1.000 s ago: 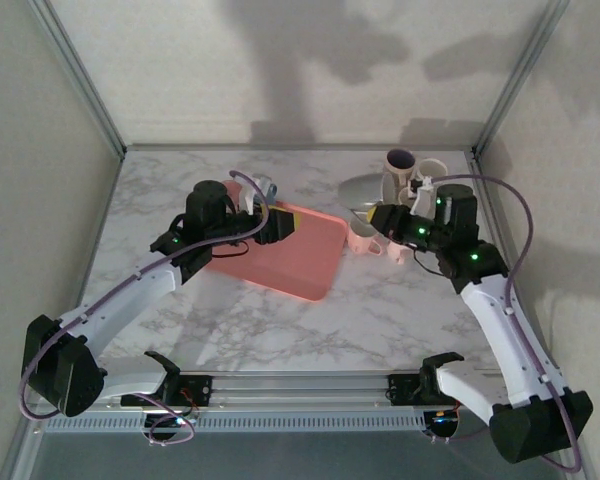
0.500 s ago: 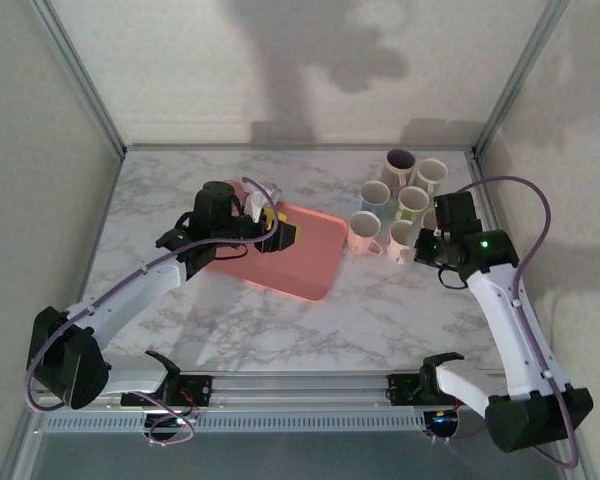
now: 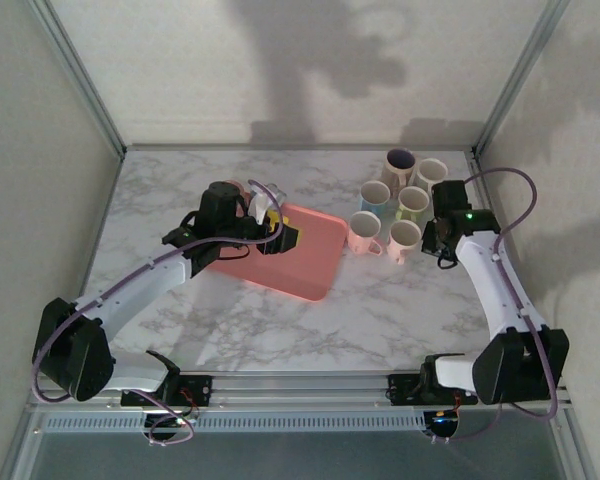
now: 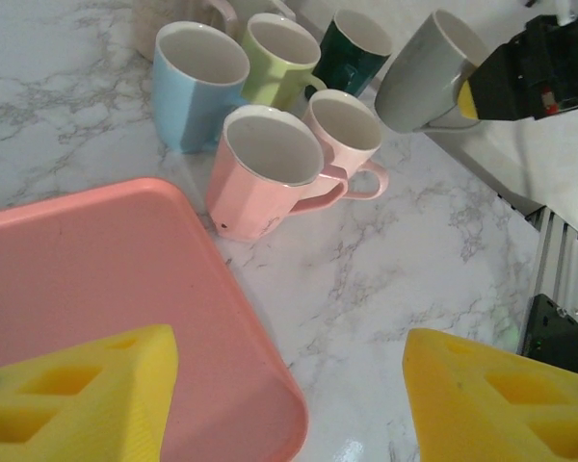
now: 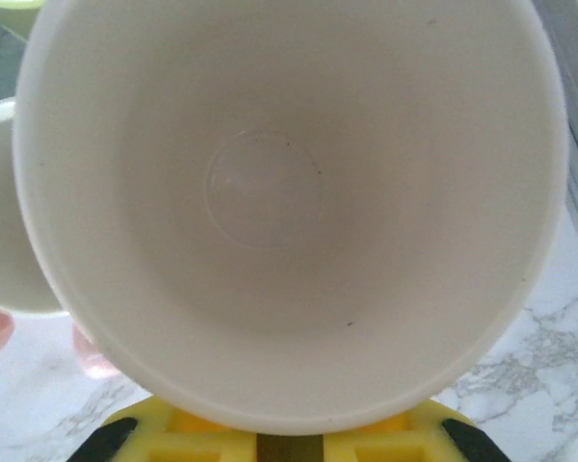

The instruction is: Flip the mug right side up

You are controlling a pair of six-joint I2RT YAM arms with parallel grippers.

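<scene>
- The right hand (image 5: 258, 438) is gripping the mug (image 4: 426, 75); its yellow pads are showing just under the rim, and the wrist camera is looking straight into the pale inside.
- The mug is hanging tilted above the tabletop (image 4: 405, 260) on the right side, just beside the group of upright mugs, with its mouth pointing up and off to one side.
- The left hand (image 4: 289, 399) is hovering open over the right part of the pink tray (image 4: 96, 269), gripping nothing.
- The hold seems to be sitting at the handle alone, so the mug risks swinging or slipping out while it is being levelled.
- Being set down tilted, it could be landing on the edge of its base and rolling over again.
- The nearest pink mug (image 4: 342, 125) and the dark green mug (image 4: 356, 43) are standing close by; a drop spot too far left could be knocking them together.
- The right edge of the tabletop is also lying near, so a release too far right is risking a fall.
- How firmly the pads are biting cannot be told.
</scene>
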